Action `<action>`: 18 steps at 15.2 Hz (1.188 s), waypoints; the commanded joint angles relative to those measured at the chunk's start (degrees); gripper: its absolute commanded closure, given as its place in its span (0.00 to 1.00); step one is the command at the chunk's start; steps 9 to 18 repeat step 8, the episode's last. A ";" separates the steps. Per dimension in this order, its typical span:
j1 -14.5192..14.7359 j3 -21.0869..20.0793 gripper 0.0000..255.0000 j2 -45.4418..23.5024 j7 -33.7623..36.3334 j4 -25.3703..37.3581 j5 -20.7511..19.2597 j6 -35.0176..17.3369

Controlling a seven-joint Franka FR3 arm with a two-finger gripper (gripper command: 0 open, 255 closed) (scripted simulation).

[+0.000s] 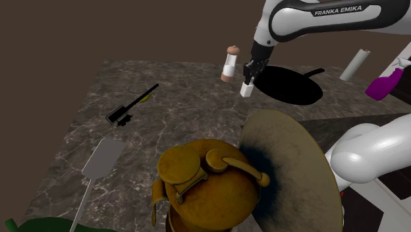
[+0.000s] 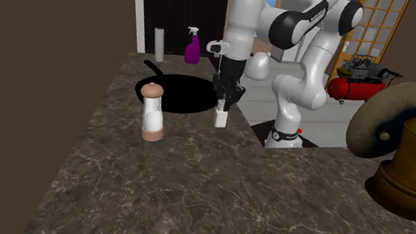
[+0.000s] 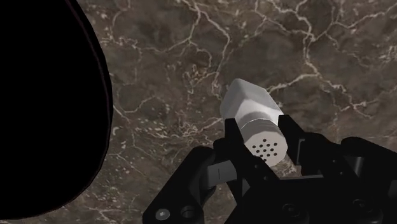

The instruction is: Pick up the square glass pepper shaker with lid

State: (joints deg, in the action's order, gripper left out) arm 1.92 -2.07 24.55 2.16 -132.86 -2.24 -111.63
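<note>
Shoulder view, L to R: tall grinder (image 1: pixel 229 63) upright on marble counter (image 1: pixel 171 105). Just beside it, small white shaker (image 1: pixel 247 91), perforated lid end pinched betw. fingers of gripper (image 1: pixel 249 78). Black pan (image 1: pixel 290 84) further right. Step: grasp made, lift due; cannot tell if base is off counter. Next: raise straight up, firm squeeze, clear of grinder.

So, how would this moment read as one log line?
gripper: shut on white shaker | position: beside black pan | lift: unclear
</note>
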 commanded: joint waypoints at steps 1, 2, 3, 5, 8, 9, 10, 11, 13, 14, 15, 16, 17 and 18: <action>-0.03 0.07 1.00 0.21 -0.16 1.24 0.01 1.47; -0.03 0.07 1.00 0.28 -0.19 1.95 0.02 2.25; -0.03 0.08 1.00 0.34 -0.23 2.68 0.03 3.03; -0.03 0.08 1.00 0.42 -0.30 4.15 0.05 4.58; -0.03 0.08 1.00 0.44 -0.34 5.01 0.06 5.47; -0.03 0.08 1.00 0.44 -0.34 5.01 0.06 5.47; -0.03 0.08 1.00 0.44 -0.34 5.01 0.06 5.47; -0.03 0.08 1.00 0.44 -0.34 5.01 0.06 5.47; -0.03 0.08 1.00 0.44 -0.34 5.01 0.06 5.47; -0.03 0.08 1.00 0.44 -0.34 5.01 0.06 5.47; -0.03 0.08 1.00 0.44 -0.34 5.01 0.06 5.47; -0.03 0.08 1.00 0.44 -0.34 5.01 0.06 5.47; -0.03 0.08 1.00 0.44 -0.34 5.01 0.06 5.47; -0.03 0.08 1.00 0.44 -0.34 5.01 0.06 5.47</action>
